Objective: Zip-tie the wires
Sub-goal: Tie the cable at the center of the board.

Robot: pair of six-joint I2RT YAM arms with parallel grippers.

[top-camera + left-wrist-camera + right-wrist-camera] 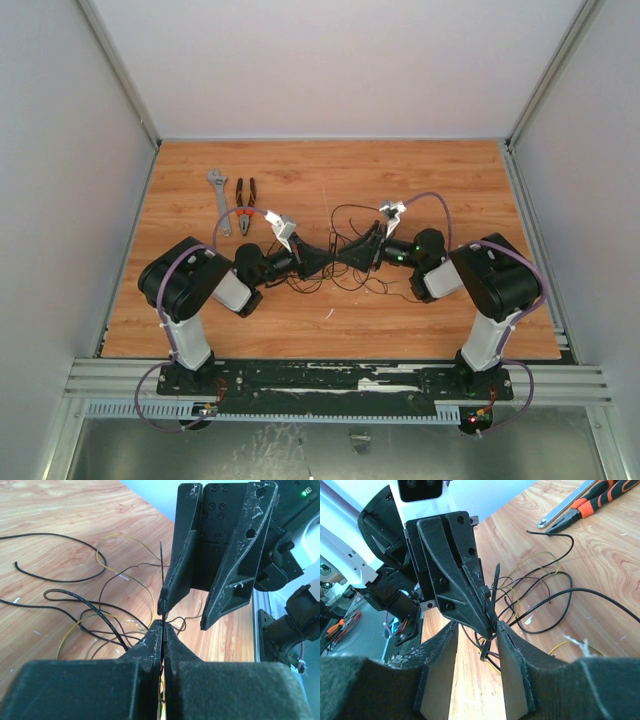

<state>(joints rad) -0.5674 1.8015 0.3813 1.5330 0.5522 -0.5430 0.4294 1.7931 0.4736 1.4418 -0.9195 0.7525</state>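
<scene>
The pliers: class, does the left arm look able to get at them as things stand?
Likely yes for reach, not yet for grasping: the pliers lie uncovered on the table just beyond the left gripper, beside the wrench, but that gripper is shut on the zip tie.

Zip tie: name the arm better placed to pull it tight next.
Right, probably: the right fingers are open beside the zip tie, while the left fingers are shut on it.

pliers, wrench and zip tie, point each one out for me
pliers (245,209): top external view, where the handles meet the jaws.
wrench (220,203): top external view, middle of its shaft.
zip tie (162,565): left wrist view, free upright end of the strip.
</scene>
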